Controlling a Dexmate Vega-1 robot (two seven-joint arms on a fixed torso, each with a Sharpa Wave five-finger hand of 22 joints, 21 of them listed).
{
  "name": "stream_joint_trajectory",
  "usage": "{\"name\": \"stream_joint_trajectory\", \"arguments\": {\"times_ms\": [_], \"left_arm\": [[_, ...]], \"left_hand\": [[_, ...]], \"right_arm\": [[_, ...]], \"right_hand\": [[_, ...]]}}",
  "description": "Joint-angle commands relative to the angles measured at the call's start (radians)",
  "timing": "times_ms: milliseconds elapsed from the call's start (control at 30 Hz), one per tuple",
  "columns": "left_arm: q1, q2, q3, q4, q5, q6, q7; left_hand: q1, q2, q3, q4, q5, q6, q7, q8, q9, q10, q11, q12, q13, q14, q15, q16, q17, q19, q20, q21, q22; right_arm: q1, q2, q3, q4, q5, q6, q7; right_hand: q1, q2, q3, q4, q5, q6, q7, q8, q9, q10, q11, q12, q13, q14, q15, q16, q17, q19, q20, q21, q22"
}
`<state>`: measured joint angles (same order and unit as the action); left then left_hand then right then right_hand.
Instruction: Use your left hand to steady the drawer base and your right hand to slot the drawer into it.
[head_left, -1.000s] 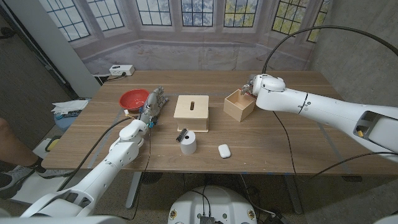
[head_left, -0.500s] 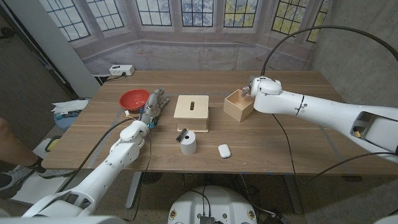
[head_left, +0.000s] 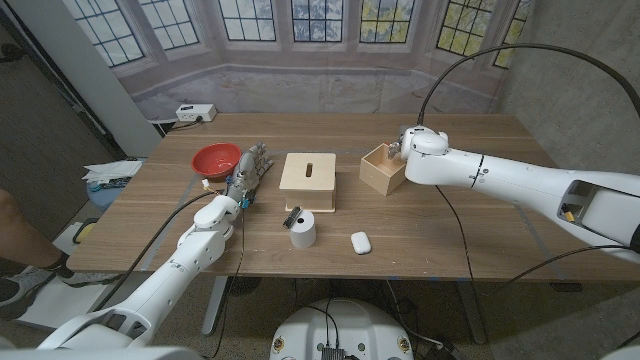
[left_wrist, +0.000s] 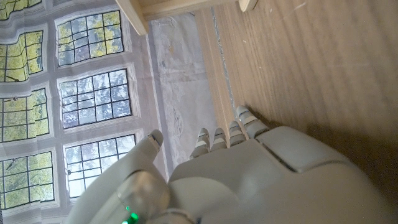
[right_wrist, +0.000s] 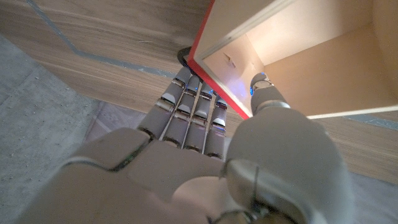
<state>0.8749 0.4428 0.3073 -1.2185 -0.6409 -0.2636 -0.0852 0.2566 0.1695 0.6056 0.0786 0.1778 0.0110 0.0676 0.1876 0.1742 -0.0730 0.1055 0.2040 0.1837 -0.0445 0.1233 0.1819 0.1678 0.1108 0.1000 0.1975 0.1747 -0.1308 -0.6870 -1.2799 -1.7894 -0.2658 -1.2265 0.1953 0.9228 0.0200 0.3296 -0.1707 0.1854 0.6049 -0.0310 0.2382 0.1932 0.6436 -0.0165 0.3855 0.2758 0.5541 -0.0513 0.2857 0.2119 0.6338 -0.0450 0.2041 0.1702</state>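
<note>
The drawer base (head_left: 308, 181), a pale wooden box with a slot in its top, lies in the middle of the table. The drawer (head_left: 383, 168), an open wooden box with a red edge (right_wrist: 219, 87), sits to the right of it, apart. My right hand (head_left: 404, 146) is at the drawer's far right corner. In the right wrist view its fingers (right_wrist: 186, 115) lie outside the drawer (right_wrist: 311, 56) wall and its thumb reaches inside, not yet closed on the wall. My left hand (head_left: 248, 170) stands just left of the base with fingers stretched out, holding nothing (left_wrist: 261, 168).
A red bowl (head_left: 215, 158) sits to the left of my left hand. A white cylinder with a black top (head_left: 302, 229) and a small white case (head_left: 360, 242) lie near the table's front edge (head_left: 300, 272). A person's leg (head_left: 12, 225) shows at the far left.
My right arm has shifted slightly left and down at the drawer's corner. The drawer, the base and my left hand stay where they were.
</note>
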Motion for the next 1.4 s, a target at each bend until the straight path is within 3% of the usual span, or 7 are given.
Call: {"name": "stream_joint_trajectory", "arguments": {"times_ms": [33,367,467,667,1033,1133,1400], "left_arm": [[-0.008,-0.006,0.003,0.016,-0.002,0.002,-0.004],[-0.018,-0.012,0.005,0.033,0.001,0.000,-0.013],[-0.019,-0.013,0.006,0.035,0.000,0.002,-0.013],[-0.016,-0.014,0.004,0.033,0.000,0.004,-0.010],[-0.010,-0.012,0.002,0.028,0.001,0.005,-0.006],[-0.009,-0.013,0.002,0.027,0.001,0.004,-0.005],[-0.001,-0.011,0.001,0.017,0.001,0.006,0.004]], "left_hand": [[0.004,-0.003,0.008,0.004,-0.004,0.001,-0.002,0.002,0.004,0.008,0.000,0.005,0.003,0.007,-0.001,-0.002,0.003,0.009,-0.001,0.002,0.002],[0.004,-0.003,0.010,0.003,-0.004,0.003,-0.003,0.001,0.004,0.009,0.001,0.004,0.003,0.008,-0.001,-0.002,0.003,0.010,0.000,0.003,0.002],[0.003,-0.003,0.011,0.003,-0.004,0.004,-0.003,0.001,0.004,0.009,0.001,0.004,0.003,0.007,-0.001,-0.003,0.003,0.011,0.000,0.003,0.002],[0.003,-0.003,0.012,0.003,-0.004,0.005,-0.005,0.001,0.005,0.009,0.003,0.004,0.003,0.009,-0.001,-0.002,0.003,0.011,0.001,0.003,0.002],[0.002,-0.003,0.014,0.003,-0.004,0.008,-0.005,0.001,0.005,0.011,0.002,0.004,0.004,0.009,0.000,-0.003,0.003,0.011,0.002,0.002,0.002],[0.001,-0.003,0.015,0.003,-0.004,0.009,-0.005,0.000,0.005,0.012,0.002,0.004,0.004,0.009,0.000,-0.003,0.003,0.012,0.001,0.002,0.002],[0.001,-0.003,0.016,0.003,-0.004,0.009,-0.005,0.000,0.005,0.013,0.002,0.004,0.004,0.010,0.000,-0.003,0.003,0.013,0.001,0.003,0.002]], "right_arm": [[0.010,0.029,-0.025,0.045,-0.016,0.002,-0.011],[0.009,0.043,-0.034,0.059,-0.028,-0.001,-0.027],[0.007,0.047,-0.036,0.064,-0.030,0.001,-0.032],[0.011,0.053,-0.045,0.074,-0.038,0.004,-0.035],[0.009,0.051,-0.052,0.069,-0.045,0.008,-0.042],[0.005,0.049,-0.050,0.066,-0.047,0.011,-0.048],[-0.005,0.043,-0.047,0.062,-0.049,0.022,-0.059]], "right_hand": [[0.013,-0.001,-0.004,0.006,0.004,0.025,-0.004,0.007,0.006,0.026,-0.003,0.017,0.006,0.026,-0.102,0.012,0.004,0.013,0.002,0.002,0.002],[0.040,0.000,-0.008,0.003,0.007,0.078,-0.017,0.015,0.007,0.075,-0.016,0.044,0.016,0.061,-0.119,0.025,0.009,0.030,-0.008,0.004,0.002],[0.049,-0.001,-0.011,0.003,0.007,0.100,-0.021,0.018,0.007,0.087,-0.037,0.052,0.020,0.076,-0.119,0.031,0.011,0.036,-0.010,0.005,0.003],[0.070,0.003,-0.013,0.003,0.009,0.136,-0.033,0.021,0.007,0.127,-0.054,0.074,0.027,0.105,-0.148,0.042,0.015,0.049,-0.023,0.007,0.003],[0.097,0.015,-0.016,0.005,0.010,0.203,-0.043,0.033,0.008,0.179,-0.074,0.099,0.032,0.154,-0.166,0.064,0.024,0.068,-0.038,0.009,0.004],[0.109,0.019,-0.016,0.004,0.010,0.215,-0.046,0.032,0.008,0.196,-0.107,0.107,0.031,0.165,-0.169,0.067,0.025,0.073,-0.042,0.009,0.004],[0.134,0.028,-0.013,0.001,0.011,0.262,-0.060,0.040,0.007,0.235,-0.124,0.121,0.028,0.193,-0.176,0.076,0.028,0.089,-0.057,0.013,0.004]]}}
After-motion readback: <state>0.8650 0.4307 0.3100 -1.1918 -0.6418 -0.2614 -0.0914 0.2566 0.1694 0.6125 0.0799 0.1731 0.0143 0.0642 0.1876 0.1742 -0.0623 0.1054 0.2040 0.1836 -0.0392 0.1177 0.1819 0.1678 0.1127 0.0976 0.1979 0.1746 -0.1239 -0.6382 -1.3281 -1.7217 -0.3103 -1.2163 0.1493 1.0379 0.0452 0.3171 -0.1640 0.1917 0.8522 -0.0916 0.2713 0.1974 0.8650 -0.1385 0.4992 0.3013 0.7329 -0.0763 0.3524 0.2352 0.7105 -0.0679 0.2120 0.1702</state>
